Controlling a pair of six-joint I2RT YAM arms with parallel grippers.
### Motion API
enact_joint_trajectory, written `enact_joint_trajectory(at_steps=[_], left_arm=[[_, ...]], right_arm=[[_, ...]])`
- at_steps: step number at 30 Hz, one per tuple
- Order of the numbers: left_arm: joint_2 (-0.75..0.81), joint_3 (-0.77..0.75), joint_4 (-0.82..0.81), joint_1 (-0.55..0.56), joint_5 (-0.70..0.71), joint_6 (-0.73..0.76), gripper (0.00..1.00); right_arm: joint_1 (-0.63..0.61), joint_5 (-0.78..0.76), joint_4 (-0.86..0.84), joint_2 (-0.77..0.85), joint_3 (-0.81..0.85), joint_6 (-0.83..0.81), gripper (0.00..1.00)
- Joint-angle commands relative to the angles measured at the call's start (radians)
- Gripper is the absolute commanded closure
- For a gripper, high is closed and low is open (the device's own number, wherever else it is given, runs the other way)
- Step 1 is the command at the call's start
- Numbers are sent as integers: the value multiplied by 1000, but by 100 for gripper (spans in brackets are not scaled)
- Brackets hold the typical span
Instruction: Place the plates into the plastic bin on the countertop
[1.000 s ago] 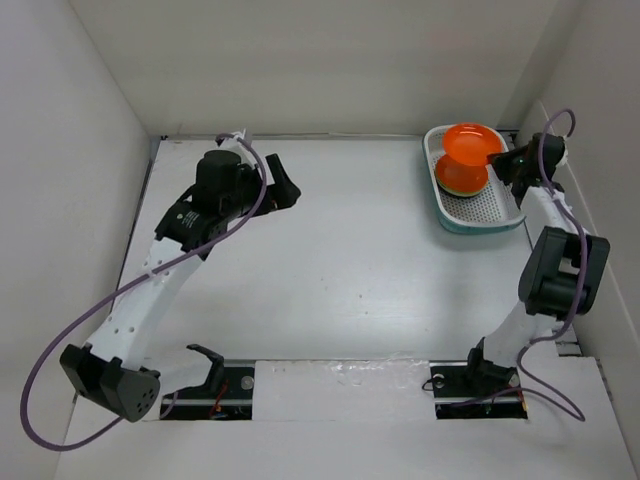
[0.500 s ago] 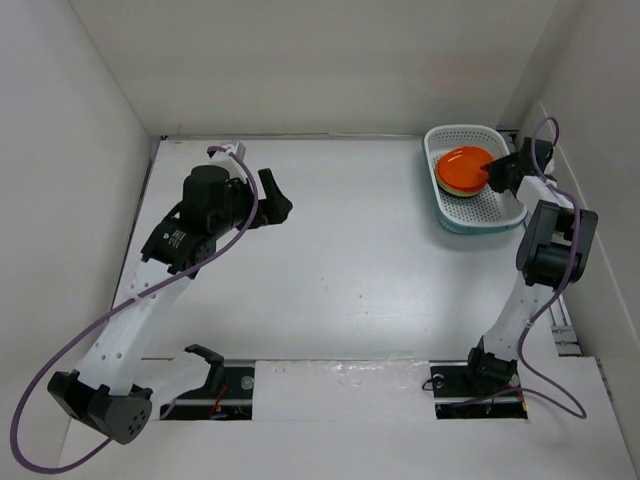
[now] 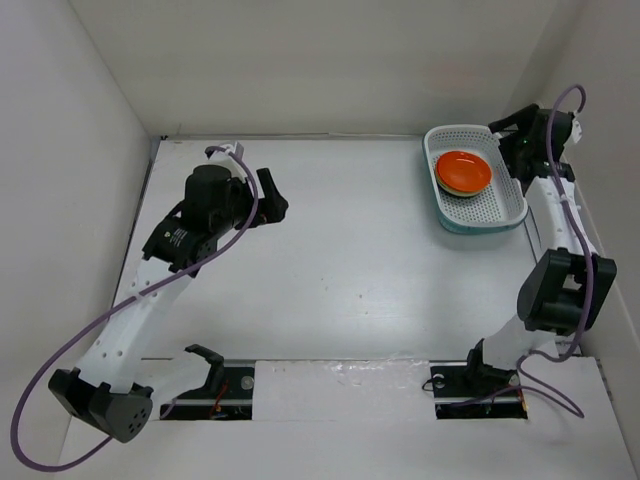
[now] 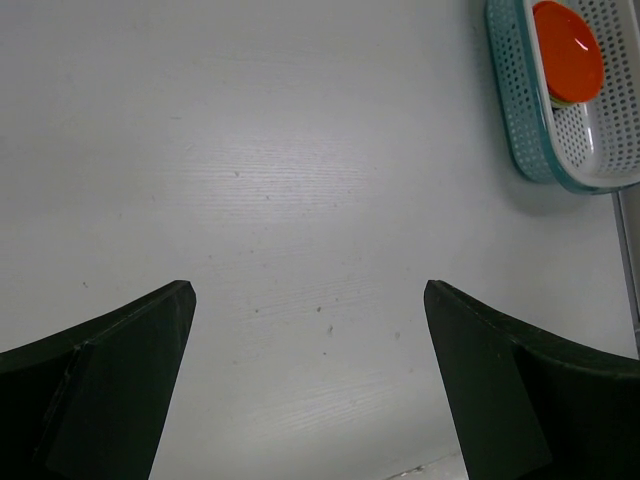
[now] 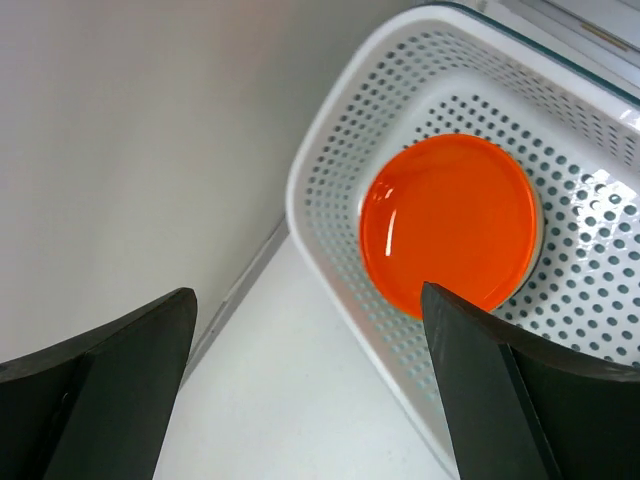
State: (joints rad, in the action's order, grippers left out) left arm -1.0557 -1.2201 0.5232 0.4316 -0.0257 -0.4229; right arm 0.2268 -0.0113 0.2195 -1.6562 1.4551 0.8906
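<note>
Where the plain white countertop (image 3: pixel 340 270) runs up against the left wall (image 3: pixel 70 150), the left arm (image 3: pixel 150 280) leans out from its base at the near edge with a purple cable (image 3: pixel 60 350) looping beside it. The left gripper (image 3: pixel 277 197) hangs over the left half of the surface, its two dark fingers (image 4: pixel 110 380) spread wide apart. Its wrist view shows faintly speckled white board below the gap, with the bin well apart in the upper right corner of that view. The white surface carries on across the middle to the back wall (image 3: pixel 330 60). Further right, in the far corner where the back wall meets the right wall (image 3: pixel 600 90), the plastic bin (image 3: pixel 505 205) sits flat on the countertop, its long side running roughly along the right wall. The plates (image 3: pixel 463 185) lie stacked inside it toward its far end, with a thin green edge showing under the top one; how many are in the stack cannot be told. The right arm (image 3: pixel 560 290) reaches up along the right wall, and the right gripper (image 3: pixel 503 143) hovers at the bin's far right rim, near the stack but apart from it, its fingers (image 5: pixel 100 400) spread wide and gripping no plate. In its wrist view the glossy orange plate (image 5: pixel 450 220) on top lies level, just beyond the gap between the two fingertips, over the perforated floor
</note>
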Motion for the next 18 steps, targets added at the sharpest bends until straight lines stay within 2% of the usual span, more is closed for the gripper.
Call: enact_joint_trajectory(at_steps=[1, 5, 7, 8, 9, 11, 14, 18], left_arm=[[-9, -48, 8, 1, 63, 9, 0], [-18, -48, 8, 1, 72, -2, 0], [-18, -58, 8, 1, 87, -2, 0], [-18, -68, 8, 1, 105, -2, 0], [-9, -84, 23, 1, 133, -2, 0], [-9, -139, 67, 1, 234, -2, 0], [-9, -180, 107, 1, 376, 7, 0], [62, -180, 120, 1, 510, -2, 0]], right_arm=[[-24, -76, 133, 16, 39, -53, 1], [-24, -15, 242, 16, 87, -88, 1], [-61, -15, 242, 108, 58, -122, 1], [-122, -30, 198, 159, 1, -122, 1], [-154, -53, 198, 261, -22, -145, 1], [-243, -102, 211, 359, -44, -171, 1], [-334, -201, 303, 537, -53, -231, 1], [-469, -250, 438, 714, -35, -303, 1]])
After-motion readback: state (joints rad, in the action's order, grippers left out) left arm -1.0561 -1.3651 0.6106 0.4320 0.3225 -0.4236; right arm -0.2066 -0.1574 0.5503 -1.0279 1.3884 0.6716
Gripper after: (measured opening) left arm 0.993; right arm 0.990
